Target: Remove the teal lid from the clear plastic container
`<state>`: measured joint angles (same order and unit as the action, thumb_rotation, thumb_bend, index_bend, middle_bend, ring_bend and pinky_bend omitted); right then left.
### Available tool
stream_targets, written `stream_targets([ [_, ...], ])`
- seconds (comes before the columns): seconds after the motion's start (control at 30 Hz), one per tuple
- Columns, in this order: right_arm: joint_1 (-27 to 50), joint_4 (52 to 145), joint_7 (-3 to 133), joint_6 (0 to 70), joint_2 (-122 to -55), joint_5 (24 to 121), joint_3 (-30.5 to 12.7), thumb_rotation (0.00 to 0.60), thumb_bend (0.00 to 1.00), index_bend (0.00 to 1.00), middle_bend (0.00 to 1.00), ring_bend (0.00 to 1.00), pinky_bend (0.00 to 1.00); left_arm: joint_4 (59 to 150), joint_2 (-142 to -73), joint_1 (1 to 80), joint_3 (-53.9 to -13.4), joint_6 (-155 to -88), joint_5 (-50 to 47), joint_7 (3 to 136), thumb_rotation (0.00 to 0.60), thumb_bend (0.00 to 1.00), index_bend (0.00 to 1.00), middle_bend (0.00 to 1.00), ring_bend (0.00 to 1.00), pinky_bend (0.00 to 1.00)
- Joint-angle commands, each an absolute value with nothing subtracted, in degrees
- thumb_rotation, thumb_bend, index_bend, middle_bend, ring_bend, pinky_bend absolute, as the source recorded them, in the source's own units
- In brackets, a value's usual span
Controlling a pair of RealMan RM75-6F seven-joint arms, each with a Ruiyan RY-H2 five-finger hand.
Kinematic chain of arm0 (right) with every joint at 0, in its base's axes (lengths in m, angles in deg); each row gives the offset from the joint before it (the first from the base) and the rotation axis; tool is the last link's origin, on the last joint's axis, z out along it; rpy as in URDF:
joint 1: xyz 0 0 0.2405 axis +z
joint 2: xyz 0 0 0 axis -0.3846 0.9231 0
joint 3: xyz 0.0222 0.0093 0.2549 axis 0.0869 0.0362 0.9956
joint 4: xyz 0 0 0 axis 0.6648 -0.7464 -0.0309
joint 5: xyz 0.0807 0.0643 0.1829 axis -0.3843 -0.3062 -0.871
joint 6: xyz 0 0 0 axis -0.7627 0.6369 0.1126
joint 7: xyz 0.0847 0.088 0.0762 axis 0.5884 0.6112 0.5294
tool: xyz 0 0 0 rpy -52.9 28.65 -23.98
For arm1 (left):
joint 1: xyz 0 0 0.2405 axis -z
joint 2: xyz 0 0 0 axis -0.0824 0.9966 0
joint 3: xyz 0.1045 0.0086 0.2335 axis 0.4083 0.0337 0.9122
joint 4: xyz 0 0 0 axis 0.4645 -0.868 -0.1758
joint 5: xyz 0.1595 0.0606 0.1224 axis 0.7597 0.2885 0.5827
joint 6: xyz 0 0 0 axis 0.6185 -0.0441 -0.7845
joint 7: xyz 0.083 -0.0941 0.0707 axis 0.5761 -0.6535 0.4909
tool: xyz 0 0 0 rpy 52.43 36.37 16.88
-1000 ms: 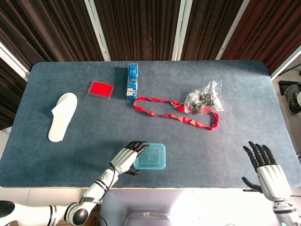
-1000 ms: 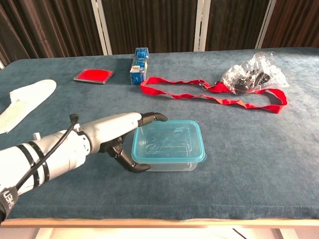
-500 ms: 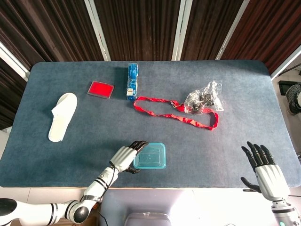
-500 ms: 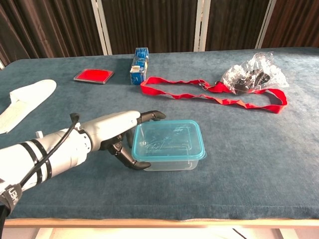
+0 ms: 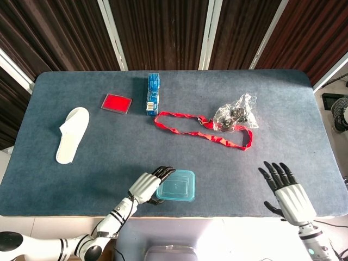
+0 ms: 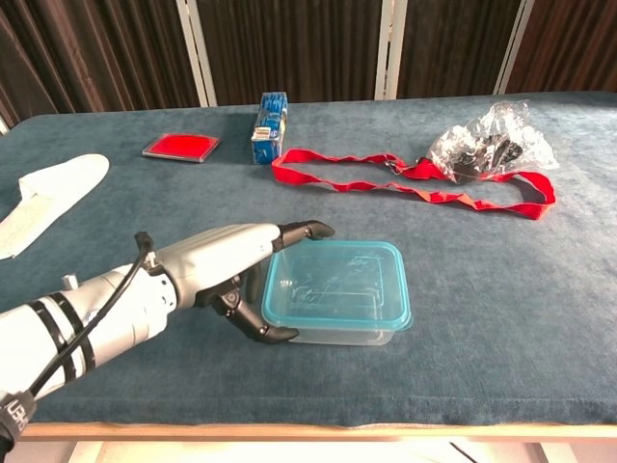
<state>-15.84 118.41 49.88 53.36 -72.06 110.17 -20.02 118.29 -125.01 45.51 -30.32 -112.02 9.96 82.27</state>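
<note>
Near the table's front edge, the clear plastic container [image 6: 337, 333] is gripped at its left end by the left hand [image 6: 227, 265], fingers clamped around it. The teal lid [image 6: 335, 284] is not yet removed. The right hand [image 5: 287, 190], fingers spread and empty, would likely be needed to peel it.

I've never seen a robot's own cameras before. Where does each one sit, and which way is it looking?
Head view: sits high, looks almost straight down on the table; shows the left hand at the teal lid and the right hand, fingers spread.
Chest view: sits low at the near edge, looks across the table toward the dark panels; shows only the left hand and forearm.
Both share the container, red strap and slipper.
</note>
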Motion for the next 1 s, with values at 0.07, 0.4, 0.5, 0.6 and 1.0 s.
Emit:
stream_targets([
  [0.07,-9.5,119.4,45.9,45.5,-75.4,112.2,-18.5,0.600,0.30,0.07,0.00,0.00,0.00,118.1,-125.1,45.0,-29.6,-112.7,11.0,81.8,0.600,0.30,0.00,0.56,0.44,0.55],
  [0.4,0.0,115.3,46.6,35.1,-86.0,113.0,-17.3,0.600,0.30,0.41,0.02,0.00,0.00,117.1,-125.1,44.7,-29.8,-112.3,10.5,81.2,0.600,0.30,0.00,0.56,0.45,0.55],
  [0.5,2.0,113.1,48.1,33.6,-89.2,112.7,-17.2,0.600,0.30,0.47,0.04,0.00,0.00,116.8,-125.1,44.7,-29.8,-112.1,10.5,81.1,0.600,0.30,0.00,0.56,0.45,0.55],
  [0.6,3.4,111.9,48.1,32.4,-91.8,112.0,-17.0,0.600,0.30,0.49,0.05,0.00,0.00,116.6,-125.1,44.7,-29.9,-112.0,10.4,81.1,0.600,0.30,0.00,0.57,0.46,0.56],
  [1.0,6.0,110.1,45.3,31.9,-97.4,110.0,-16.8,0.600,0.32,0.55,0.08,0.00,0.00,116.9,-125.0,44.3,-29.7,-112.2,10.8,81.1,0.600,0.30,0.00,0.58,0.47,0.57],
])
